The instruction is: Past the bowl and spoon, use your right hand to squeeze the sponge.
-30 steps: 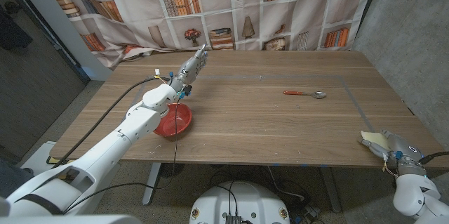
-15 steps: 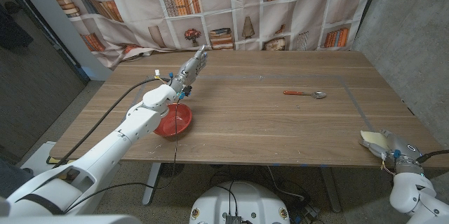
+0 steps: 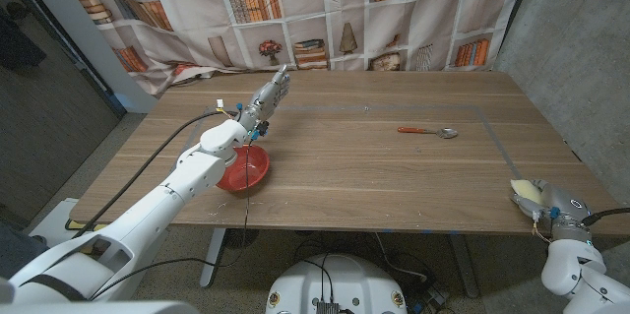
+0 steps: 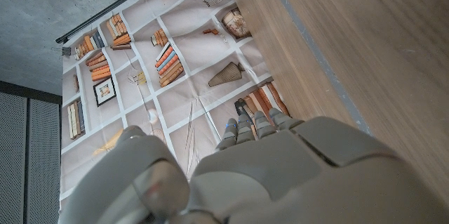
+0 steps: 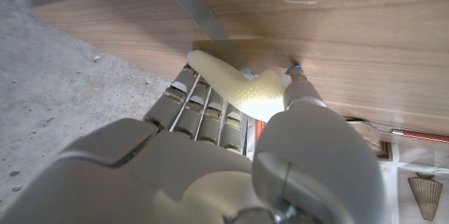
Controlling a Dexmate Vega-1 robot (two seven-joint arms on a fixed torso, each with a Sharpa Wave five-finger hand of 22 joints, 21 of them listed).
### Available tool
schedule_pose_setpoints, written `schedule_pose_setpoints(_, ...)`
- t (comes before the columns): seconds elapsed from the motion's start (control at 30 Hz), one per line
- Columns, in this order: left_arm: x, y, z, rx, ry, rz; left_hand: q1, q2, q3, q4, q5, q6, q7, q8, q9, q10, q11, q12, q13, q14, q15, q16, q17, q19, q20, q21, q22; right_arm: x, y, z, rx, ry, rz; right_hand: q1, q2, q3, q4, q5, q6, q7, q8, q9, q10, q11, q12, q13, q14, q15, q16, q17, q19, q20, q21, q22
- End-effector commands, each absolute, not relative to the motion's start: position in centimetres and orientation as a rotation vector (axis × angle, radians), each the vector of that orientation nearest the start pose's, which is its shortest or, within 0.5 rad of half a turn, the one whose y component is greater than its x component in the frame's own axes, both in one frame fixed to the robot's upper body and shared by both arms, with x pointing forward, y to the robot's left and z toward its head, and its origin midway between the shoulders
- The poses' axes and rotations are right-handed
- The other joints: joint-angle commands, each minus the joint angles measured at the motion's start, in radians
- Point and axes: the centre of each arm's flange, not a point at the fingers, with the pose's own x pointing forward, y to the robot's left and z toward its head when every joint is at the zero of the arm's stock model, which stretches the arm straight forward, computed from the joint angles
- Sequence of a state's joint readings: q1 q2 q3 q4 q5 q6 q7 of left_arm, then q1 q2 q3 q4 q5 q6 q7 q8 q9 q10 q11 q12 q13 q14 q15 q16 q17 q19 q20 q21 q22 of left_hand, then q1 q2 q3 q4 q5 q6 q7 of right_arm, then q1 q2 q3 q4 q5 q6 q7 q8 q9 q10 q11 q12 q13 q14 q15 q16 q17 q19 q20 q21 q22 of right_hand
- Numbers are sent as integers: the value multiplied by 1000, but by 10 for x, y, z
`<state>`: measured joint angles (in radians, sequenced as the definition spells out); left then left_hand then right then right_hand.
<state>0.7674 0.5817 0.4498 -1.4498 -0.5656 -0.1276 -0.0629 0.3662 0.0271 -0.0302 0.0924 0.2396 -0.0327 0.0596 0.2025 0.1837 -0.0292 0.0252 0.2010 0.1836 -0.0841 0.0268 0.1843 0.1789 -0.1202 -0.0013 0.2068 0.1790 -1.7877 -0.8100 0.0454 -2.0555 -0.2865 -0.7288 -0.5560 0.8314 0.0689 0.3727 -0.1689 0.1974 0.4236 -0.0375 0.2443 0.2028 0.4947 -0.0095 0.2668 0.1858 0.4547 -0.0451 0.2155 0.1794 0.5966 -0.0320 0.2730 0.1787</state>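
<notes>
At the table's near right corner my right hand [image 3: 557, 207] grips a pale yellow sponge [image 3: 527, 191]. In the right wrist view the sponge [image 5: 238, 87] bends between the thumb and fingers [image 5: 203, 104] of that hand [image 5: 210, 161], close to the table edge. A red bowl [image 3: 244, 169] stands near the left front, partly under my left forearm. The spoon [image 3: 429, 132], with its red handle, lies right of centre and also shows in the right wrist view [image 5: 414, 134]. My left hand [image 3: 266, 94] hangs raised beyond the bowl, fingers stretched out, holding nothing [image 4: 266, 161].
A bookshelf-print curtain [image 3: 295, 9] hangs behind the far edge of the wooden table [image 3: 374, 176]. A grey tape line [image 3: 497, 137] runs along the table's right side. A cable [image 3: 157, 157] trails along my left arm.
My right hand has lowered slightly with the sponge, which looks a little more compressed. The left arm, bowl and spoon have not moved.
</notes>
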Motion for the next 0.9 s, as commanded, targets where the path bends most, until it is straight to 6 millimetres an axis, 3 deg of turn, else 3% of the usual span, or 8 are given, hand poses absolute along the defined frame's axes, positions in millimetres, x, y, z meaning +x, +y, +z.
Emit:
schedule_pose_setpoints(0.03,641,246,20,161,-577,-337,-3,5,-4,3,-4,8,6,0,2,4,-2,6,4,4,-1,5,5,-1,6,-2,5,429,-451,-188,-1127,-6,-723,26,3,10,2,-8,40,-3,13,3,35,0,13,1,36,-42,7,4,69,-85,21,7)
schedule_pose_setpoints(0.23,643,247,20,162,-571,-342,-2,6,-4,3,-5,9,6,0,2,3,-4,5,4,4,0,4,5,-1,6,-1,5,424,-445,-175,-1138,-43,-741,50,-5,5,-2,-14,71,3,18,3,58,2,16,0,58,-43,9,6,114,-79,34,6)
schedule_pose_setpoints(0.7,643,252,20,157,-575,-340,0,9,-6,3,-5,10,4,-1,2,4,-2,5,4,4,2,4,5,-3,7,-1,5,411,-425,-139,-1167,-172,-794,61,-17,2,2,-16,89,4,16,3,86,4,18,0,94,-45,10,5,150,-83,42,5)
schedule_pose_setpoints(0.9,643,255,18,150,-574,-334,0,10,-7,3,-6,10,3,-1,2,4,-2,5,4,4,2,3,5,-3,7,-1,5,410,-418,-131,-1156,-206,-797,77,-17,6,3,-15,103,-2,14,3,102,-5,18,0,140,-62,17,6,173,-107,47,5)
